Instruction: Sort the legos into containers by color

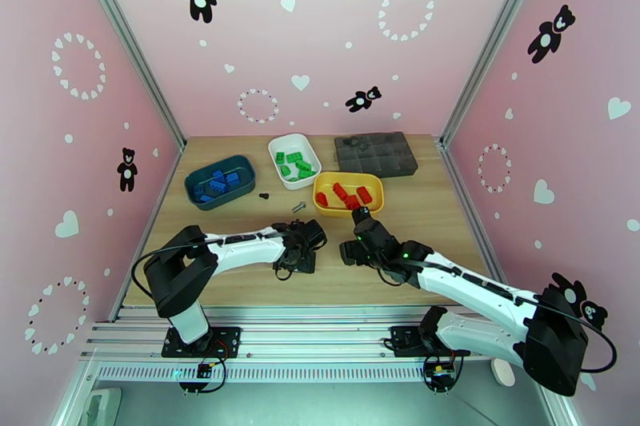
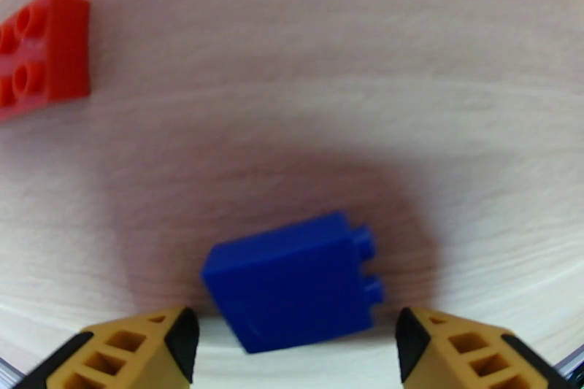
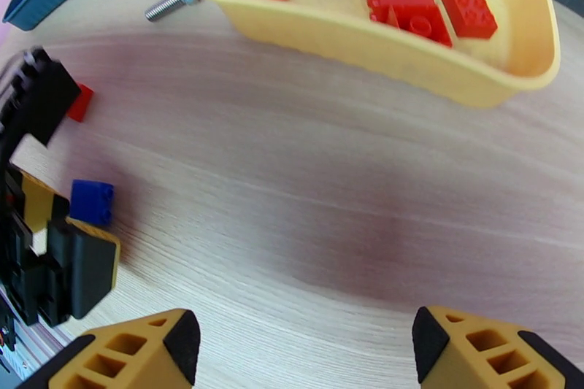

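Hovering with jaws spread and empty, the left gripper (image 2: 297, 341) brackets the blue brick (image 2: 292, 281) lying on the table, studs facing one finger; the right gripper (image 3: 299, 347), likewise spread and empty, hangs farther off near the yellow tray (image 3: 409, 66).

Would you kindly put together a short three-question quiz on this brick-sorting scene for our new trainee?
1. True or false: the left tool is shut on the blue brick.
2. What colour is the tray that holds the red bricks? A) teal-blue B) white C) yellow
3. Fill in: the loose brick lying apart from the blue one on the table is ____.
Key: 1 false, its jaws stand open on either side of the brick; 2 C; 3 red.
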Tool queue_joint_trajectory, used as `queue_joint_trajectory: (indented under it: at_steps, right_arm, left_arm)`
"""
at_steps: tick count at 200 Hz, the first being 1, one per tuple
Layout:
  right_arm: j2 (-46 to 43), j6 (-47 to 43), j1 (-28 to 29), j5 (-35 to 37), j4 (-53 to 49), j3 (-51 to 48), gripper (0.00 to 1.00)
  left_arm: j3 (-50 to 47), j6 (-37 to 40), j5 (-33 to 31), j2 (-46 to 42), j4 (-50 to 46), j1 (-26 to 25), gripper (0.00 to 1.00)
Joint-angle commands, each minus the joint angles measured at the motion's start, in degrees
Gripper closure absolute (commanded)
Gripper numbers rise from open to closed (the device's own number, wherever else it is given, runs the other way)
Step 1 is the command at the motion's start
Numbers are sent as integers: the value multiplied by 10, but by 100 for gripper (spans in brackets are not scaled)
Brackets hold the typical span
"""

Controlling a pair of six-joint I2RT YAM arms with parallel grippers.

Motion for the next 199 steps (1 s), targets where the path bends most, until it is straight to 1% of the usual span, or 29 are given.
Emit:
queue_joint_trajectory:
  at_steps: [1,39,60,96,112,135,162,183,199]
  right_arm:
    - [-6,7,0,2,-1,-8,18]
    - [-10,3,0,4,-3,-6,18]
    - [-9,3,-1,4,-3,-7,18]
    - [-6,2,-1,1,2,-9,18]
    - [-3,3,-1,-5,9,-10,18]
    - [3,2,-1,-18,20,-9,19]
    - [18,4,0,-67,61,-7,19]
    - [56,8,14,-110,111,11,19]
    - [107,6,41,-116,131,54,20]
  left_arm:
    - [20,-11,-6,17,24,-2,24]
    - [40,-7,-10,42,25,-2,27]
    - [53,-3,-24,58,16,-2,35]
    - [61,-2,-40,64,8,-2,53]
    - [65,0,-51,58,-1,-2,57]
    - [73,8,-66,40,-17,1,58]
    - [64,26,-65,-7,-23,34,59]
    - [53,47,-66,-58,-23,80,59]
    - [50,68,-63,-95,-23,125,59]
